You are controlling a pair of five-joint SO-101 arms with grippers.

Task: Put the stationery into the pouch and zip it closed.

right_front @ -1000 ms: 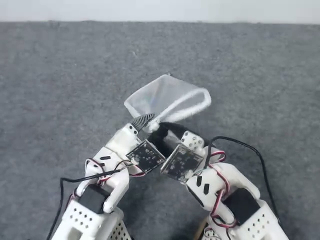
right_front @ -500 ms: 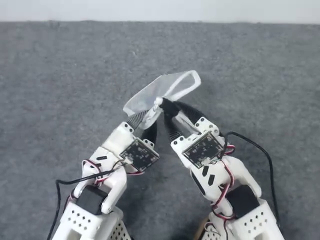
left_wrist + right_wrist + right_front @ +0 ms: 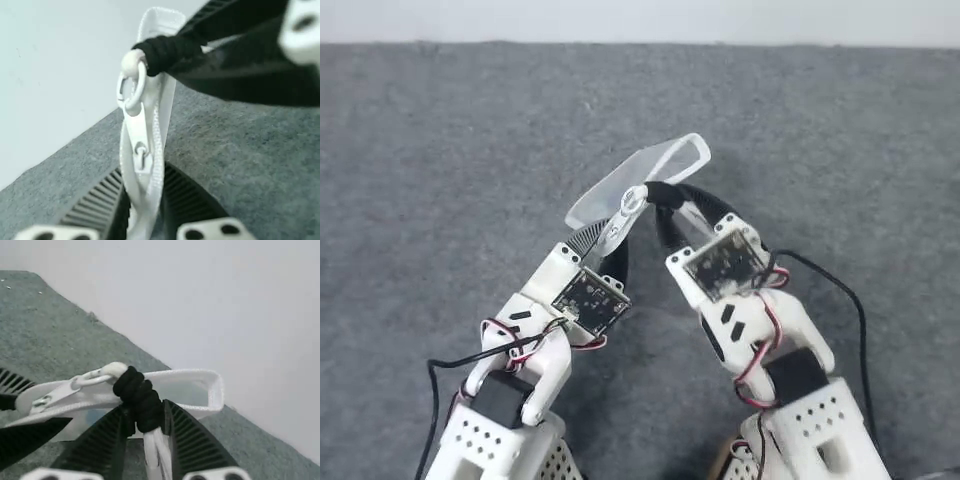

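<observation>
Two white arms meet over the middle of the grey table (image 3: 440, 150), and the task's thing hangs between them, off the surface.

On the left, the left gripper (image 3: 608, 238) points forward and slightly down, away from its base. Its black ribbed fingers (image 3: 95, 210) are pressed together on the near end of the pouch (image 3: 650, 170), pinching the white zip edge. In the left wrist view that edge runs straight up out of the gap between the two fingers.

In the middle, the pouch is a pale, see-through mesh bag. It is held edge-up and tilted, and its far end rises toward the light wall (image 3: 640, 20). The zip pull (image 3: 131, 90), a white tab with a ring and a small bead, stands just beyond the left fingers. A knotted black cord (image 3: 140, 400) is tied to that ring. How far the zip is drawn along the pouch cannot be told, nor can what lies inside it.

On the right, the right gripper (image 3: 658, 200) comes in from the other side, its tips close beside the left arm's. Its fingers are clamped on the black cord just behind the bead, so the two grips sit nearly touching at the same end of the pouch.
</observation>
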